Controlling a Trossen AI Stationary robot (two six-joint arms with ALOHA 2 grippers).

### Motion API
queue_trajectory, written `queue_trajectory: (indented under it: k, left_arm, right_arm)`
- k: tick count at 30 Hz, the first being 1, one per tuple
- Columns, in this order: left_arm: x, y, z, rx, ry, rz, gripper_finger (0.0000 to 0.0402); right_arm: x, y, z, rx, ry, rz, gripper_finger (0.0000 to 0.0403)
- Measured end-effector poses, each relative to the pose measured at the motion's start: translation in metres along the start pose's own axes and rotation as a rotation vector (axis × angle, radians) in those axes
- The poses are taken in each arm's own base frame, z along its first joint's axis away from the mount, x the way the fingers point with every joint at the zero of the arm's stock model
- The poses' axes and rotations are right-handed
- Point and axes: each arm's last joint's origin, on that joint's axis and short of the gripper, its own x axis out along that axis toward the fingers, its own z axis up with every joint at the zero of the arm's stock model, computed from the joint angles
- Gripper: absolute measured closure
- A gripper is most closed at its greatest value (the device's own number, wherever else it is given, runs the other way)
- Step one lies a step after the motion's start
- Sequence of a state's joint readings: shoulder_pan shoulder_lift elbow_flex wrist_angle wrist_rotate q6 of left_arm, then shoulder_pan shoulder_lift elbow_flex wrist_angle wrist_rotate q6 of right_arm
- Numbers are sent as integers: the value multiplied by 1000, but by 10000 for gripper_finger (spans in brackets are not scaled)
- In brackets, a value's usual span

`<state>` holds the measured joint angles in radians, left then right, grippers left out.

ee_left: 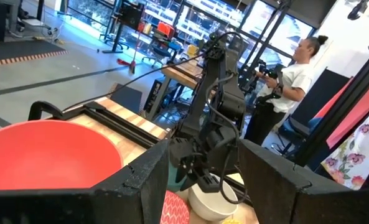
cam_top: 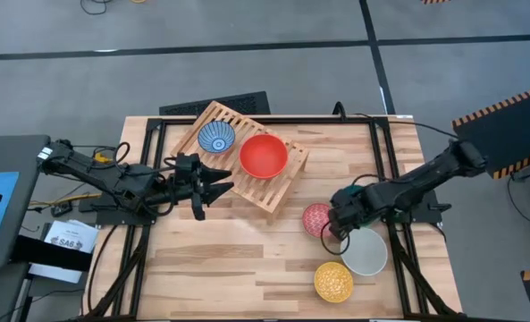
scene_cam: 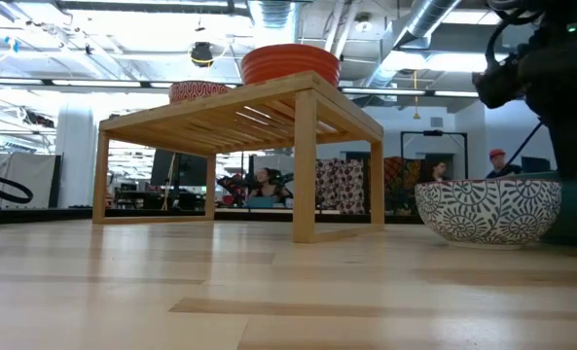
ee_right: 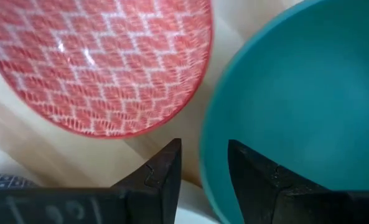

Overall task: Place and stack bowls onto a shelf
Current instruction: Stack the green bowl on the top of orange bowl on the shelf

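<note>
Right wrist view: my right gripper (ee_right: pixel 203 163) is poised at the teal bowl's rim, not yet gripping, beside the pink-red patterned bowl (ee_right: pixel 103 62); I judge it stiff, slick, breakable. Left gripper (cam_top: pixel 218 188) spread near the shelf (cam_top: pixel 278 190)

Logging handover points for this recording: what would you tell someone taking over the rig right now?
Left gripper: open and empty, beside the shelf.
Right gripper: at the rim of the teal bowl; it does not grip yet.
Done: blue-white bowl and red bowl sit side by side on the shelf.
Left: the teal bowl, pink-red patterned bowl, white bowl and yellow bowl are on the table by the right arm, not yet shelved; nothing is stacked so far.
</note>
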<state>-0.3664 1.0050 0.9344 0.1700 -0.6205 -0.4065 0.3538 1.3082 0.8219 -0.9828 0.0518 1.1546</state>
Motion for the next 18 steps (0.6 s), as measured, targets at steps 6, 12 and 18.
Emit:
queue_trajectory:
  k: [6, 12, 18]
  left_arm:
    - [0, 0, 0, 0, -6, 13, 225]
    - [0, 0, 0, 0, -6, 13, 225]
    - [0, 0, 0, -1, -8, 12, 225]
  right_arm:
    - [10, 3, 1, -17, 32, -52, 246]
    - [22, 6, 2, -36, 58, -106, 246]
    - [23, 6, 1, -42, 66, -121, 306]
